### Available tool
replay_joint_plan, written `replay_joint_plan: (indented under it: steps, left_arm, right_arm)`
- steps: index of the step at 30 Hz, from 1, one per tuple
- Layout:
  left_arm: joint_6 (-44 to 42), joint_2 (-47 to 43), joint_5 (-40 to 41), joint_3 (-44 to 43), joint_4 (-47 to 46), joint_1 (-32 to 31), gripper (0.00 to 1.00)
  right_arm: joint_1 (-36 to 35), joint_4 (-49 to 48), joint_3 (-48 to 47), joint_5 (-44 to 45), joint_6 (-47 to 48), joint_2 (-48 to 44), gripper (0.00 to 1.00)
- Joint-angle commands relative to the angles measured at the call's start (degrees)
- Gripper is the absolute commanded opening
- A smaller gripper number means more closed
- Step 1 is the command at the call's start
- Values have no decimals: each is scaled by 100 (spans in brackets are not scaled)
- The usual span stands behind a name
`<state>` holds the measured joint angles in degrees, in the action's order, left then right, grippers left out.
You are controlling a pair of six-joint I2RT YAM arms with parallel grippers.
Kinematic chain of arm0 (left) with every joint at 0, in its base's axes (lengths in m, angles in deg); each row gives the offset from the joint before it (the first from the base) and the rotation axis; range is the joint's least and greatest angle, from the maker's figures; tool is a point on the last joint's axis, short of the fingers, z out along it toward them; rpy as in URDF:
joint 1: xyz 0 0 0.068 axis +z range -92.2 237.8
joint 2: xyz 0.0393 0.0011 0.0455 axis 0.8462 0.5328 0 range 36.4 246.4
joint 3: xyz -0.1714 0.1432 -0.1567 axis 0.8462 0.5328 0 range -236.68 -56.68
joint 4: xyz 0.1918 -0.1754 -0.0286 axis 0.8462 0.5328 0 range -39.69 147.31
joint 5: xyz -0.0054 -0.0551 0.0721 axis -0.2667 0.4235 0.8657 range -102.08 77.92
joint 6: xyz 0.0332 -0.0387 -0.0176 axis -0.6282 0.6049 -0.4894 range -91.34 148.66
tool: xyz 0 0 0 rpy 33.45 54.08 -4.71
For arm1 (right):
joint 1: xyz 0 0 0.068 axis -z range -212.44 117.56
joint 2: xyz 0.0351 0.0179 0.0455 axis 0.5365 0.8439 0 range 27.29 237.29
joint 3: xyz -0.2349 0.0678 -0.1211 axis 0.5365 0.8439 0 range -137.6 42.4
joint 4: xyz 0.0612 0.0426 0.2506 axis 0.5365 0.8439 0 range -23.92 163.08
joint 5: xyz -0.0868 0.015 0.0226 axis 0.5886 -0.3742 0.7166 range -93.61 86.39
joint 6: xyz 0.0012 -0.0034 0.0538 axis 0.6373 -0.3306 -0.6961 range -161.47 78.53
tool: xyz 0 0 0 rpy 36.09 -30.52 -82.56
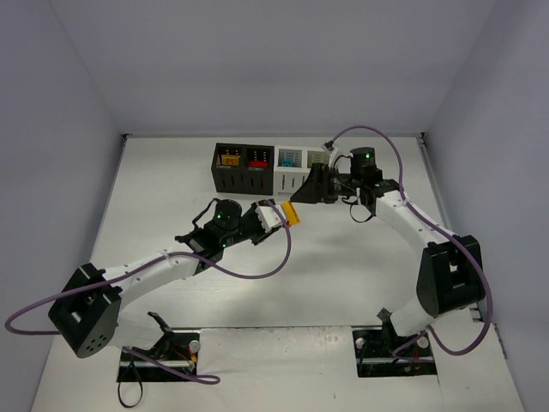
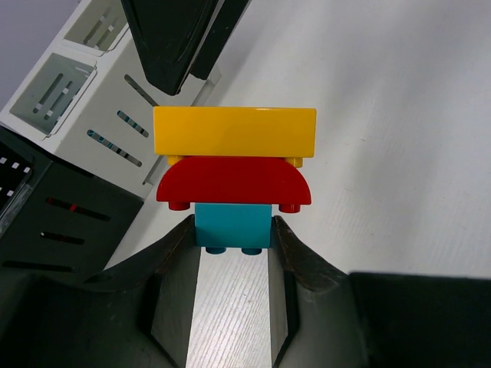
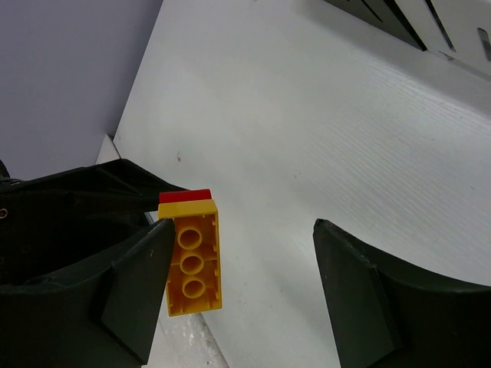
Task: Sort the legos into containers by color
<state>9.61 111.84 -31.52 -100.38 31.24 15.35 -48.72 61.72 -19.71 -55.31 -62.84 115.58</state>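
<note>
showing | black bins (image 1: 243,180): yellow brick (image 1: 229,158); red brick (image 1: 256,158) | white bin (image 1: 289,182): teal brick (image 1: 289,159)

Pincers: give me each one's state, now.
Left pincer: shut on the teal brick, which carries a red brick and a yellow brick.
Right pincer: open, that yellow brick just beyond its fingertips, ungripped.

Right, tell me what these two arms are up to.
The left hand is clamped on a teal brick at the base of a three-brick stack, with a red brick and a yellow brick attached beyond it, held near the containers. The right hand is open just short of the yellow end, one finger right beside it, probably about to pull that brick off. Some coloured bricks already sit in the containers.
</note>
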Motion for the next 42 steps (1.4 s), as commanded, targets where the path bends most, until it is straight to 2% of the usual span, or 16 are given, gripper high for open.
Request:
replay_joint_plan:
  steps: [1,6,14,32,38,41,42]
  left_arm:
    - [-55,-126,-42,-191,-308,62,0]
    - [-55,-3,-51,-270,-361,71,0]
    - [-73,129,-139,-428,-369,106,0]
    - [-20,59,-156,-446,-492,150,0]
    - [-11,32,-156,-437,-501,150,0]
    - [15,23,-165,-437,-501,150,0]
    - [24,32,-156,-437,-501,150,0]
  right_arm:
    - [-16,-381,-188,-102,1,-418,70]
    - [-60,-381,-162,-305,1,-497,71]
    - [-218,-381,102,-77,-34,-524,71]
    - [-684,-399,76,108,1,-75,64]
    - [-693,-425,146,187,10,-93,50]
    - [-702,-434,164,178,10,-84,38]
    - [-711,-434,164,178,18,-93,27]
